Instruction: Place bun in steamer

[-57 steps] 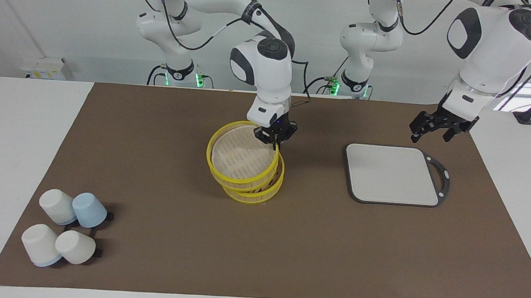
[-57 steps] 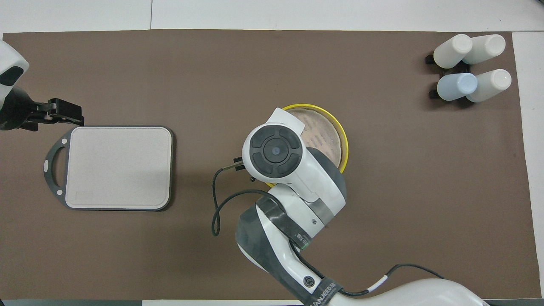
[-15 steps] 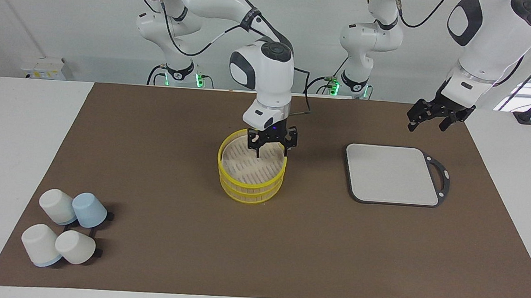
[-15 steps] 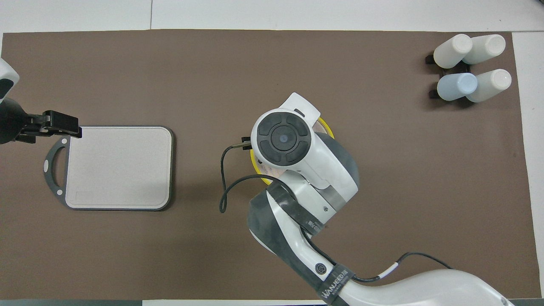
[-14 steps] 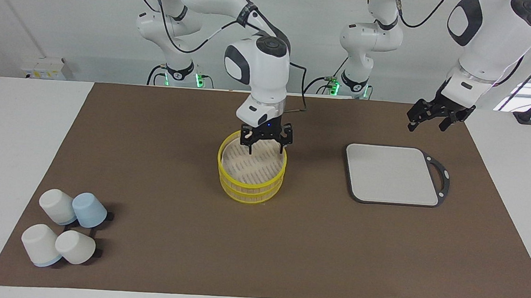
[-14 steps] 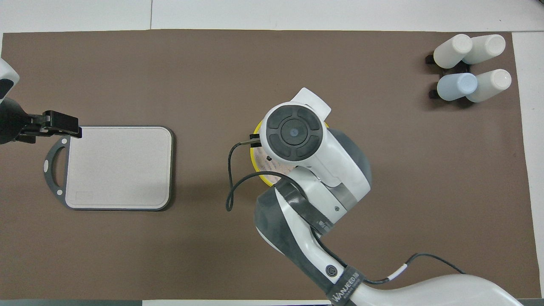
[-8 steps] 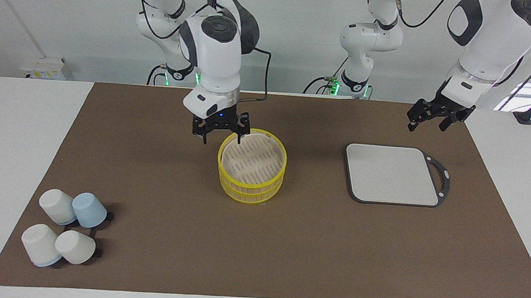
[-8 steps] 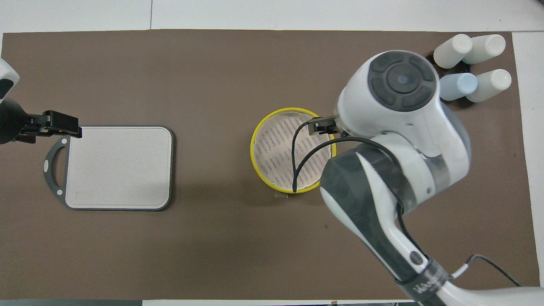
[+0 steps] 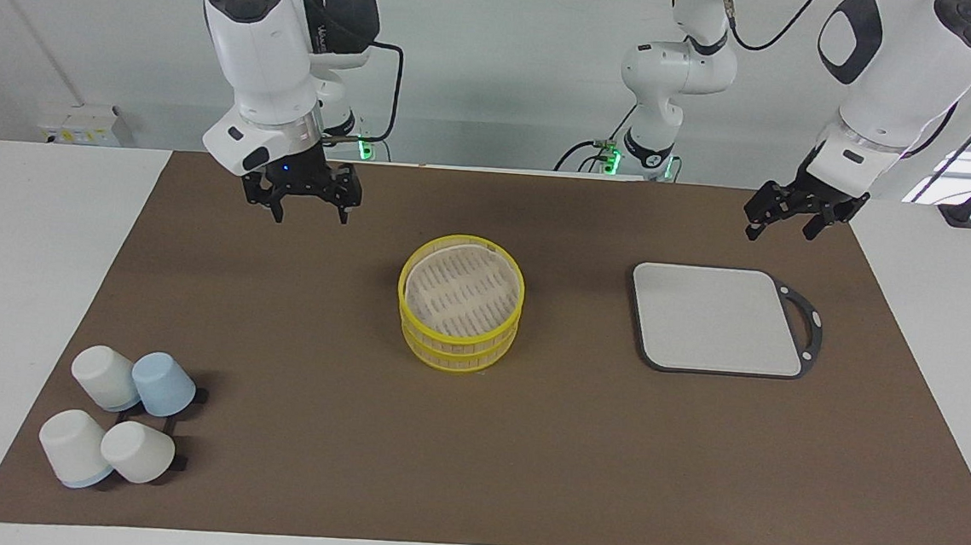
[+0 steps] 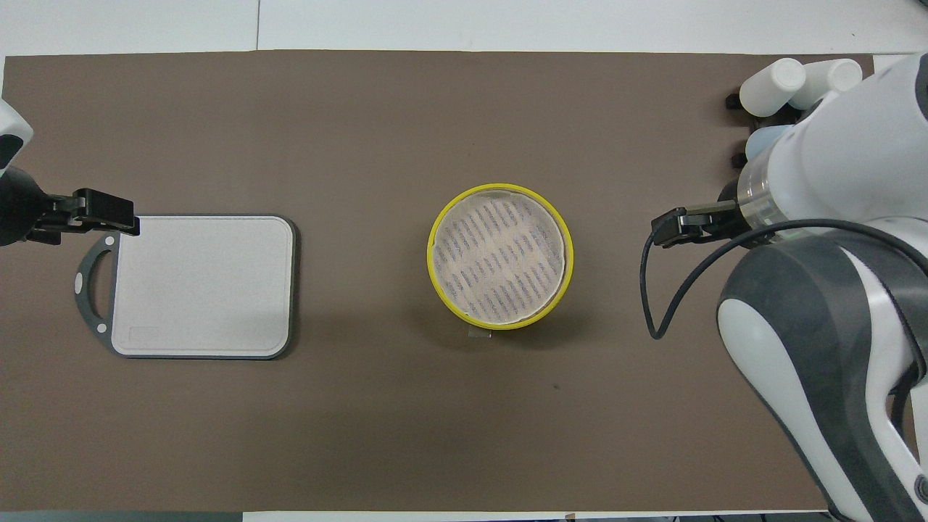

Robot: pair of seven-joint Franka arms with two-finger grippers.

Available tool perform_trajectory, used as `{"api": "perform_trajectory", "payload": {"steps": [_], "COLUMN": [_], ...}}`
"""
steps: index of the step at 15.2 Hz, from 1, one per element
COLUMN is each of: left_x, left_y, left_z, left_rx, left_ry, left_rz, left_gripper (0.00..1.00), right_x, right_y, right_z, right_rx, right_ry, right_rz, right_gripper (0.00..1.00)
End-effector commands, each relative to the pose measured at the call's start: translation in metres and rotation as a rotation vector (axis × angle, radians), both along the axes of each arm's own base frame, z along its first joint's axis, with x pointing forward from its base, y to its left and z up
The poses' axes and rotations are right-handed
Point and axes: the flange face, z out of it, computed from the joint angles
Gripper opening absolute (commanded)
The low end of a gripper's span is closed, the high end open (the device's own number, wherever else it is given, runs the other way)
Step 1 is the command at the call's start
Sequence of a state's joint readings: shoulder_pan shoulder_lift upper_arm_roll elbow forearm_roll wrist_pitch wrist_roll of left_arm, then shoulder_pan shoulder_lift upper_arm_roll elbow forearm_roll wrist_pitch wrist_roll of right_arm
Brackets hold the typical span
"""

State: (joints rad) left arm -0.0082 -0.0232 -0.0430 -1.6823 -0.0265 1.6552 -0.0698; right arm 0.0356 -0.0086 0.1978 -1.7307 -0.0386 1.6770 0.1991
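The steamer [image 9: 460, 301] [image 10: 500, 254] stands mid-mat, two yellow-rimmed tiers stacked squarely, and the pale slatted floor of the top tier is bare. No bun shows in either view. My right gripper [image 9: 311, 214] hangs open and empty above the mat, well clear of the steamer toward the right arm's end of the table; in the overhead view it juts out from the arm's own body. My left gripper [image 9: 781, 230] [image 10: 105, 210] waits open and empty in the air over the handle end of the grey board.
A grey rectangular board [image 9: 717, 319] [image 10: 203, 283] with a dark loop handle lies toward the left arm's end. Several white and blue cups [image 9: 121, 418] [image 10: 772, 83] sit upside down at the mat's corner farthest from the robots, at the right arm's end.
My right gripper has lifted away from the steamer's rim and swung toward the right arm's end of the table. The steamer's top tier, tilted earlier, now sits level. The left arm has held still.
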Motion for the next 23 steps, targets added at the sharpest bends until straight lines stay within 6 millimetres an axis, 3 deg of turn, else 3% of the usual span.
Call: {"api": "perform_trajectory", "payload": {"steps": [1,4,6,10,14,18,20,23], "left_x": [-0.008,-0.009,-0.008,-0.009,-0.008,-0.008,-0.008,-0.009], "left_y": [0.001,0.001,0.001,0.001,0.001,-0.001,0.000,0.000], "left_z": [0.003,0.004,0.004,0.004,0.004,0.004,0.004,0.004], "left_rx": [-0.015,-0.015,-0.015,-0.015,-0.015,-0.015,-0.015,-0.015], "left_ry": [0.001,0.001,0.000,0.001,0.000,0.000,0.000,0.001], "left_rz": [-0.003,-0.005,-0.005,-0.004,-0.003,-0.006,-0.005,-0.005], "left_gripper": [1.00,1.00,1.00,1.00,1.00,1.00,1.00,1.00], "right_x": [-0.024,-0.019,-0.004,0.003,0.005,0.010,0.012,0.011], "right_y": [-0.019,-0.048,-0.051,-0.051,-0.052,-0.063,-0.080,-0.084], "right_z": [-0.011,-0.015,-0.024,-0.026,-0.013,-0.010,-0.010,-0.002], "right_rx": [0.012,0.059,0.065,0.057,0.063,0.066,0.067,0.069], "right_ry": [0.011,0.019,0.016,0.021,0.003,-0.028,-0.029,-0.032], "right_rz": [0.024,0.056,0.053,0.055,0.032,-0.013,-0.042,-0.043], "right_gripper": [1.00,1.00,1.00,1.00,1.00,1.00,1.00,1.00]}}
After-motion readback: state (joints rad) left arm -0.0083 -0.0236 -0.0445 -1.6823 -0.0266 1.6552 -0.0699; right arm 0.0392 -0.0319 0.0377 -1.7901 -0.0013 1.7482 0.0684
